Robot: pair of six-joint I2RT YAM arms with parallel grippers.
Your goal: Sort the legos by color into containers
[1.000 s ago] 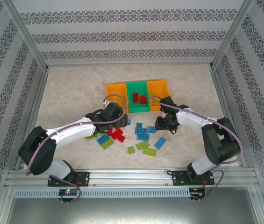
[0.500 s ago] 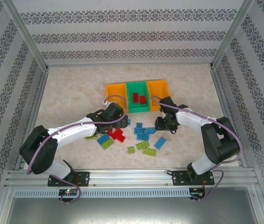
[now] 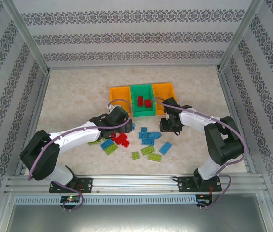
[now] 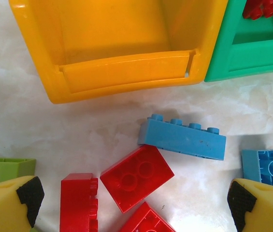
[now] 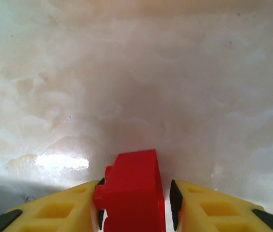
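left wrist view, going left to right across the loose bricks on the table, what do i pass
lime green brick, red brick at the bottom edge, angled red brick, long blue brick, blue brick at the right edge

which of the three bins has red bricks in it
The middle green plastic bin holds two red studded plastic bricks; it sits between the left orange plastic bin and the right orange plastic bin.

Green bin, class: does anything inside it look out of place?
No: two red bricks lie in the green bin, matching each other in colour, while lime green bricks sit loose on the table.
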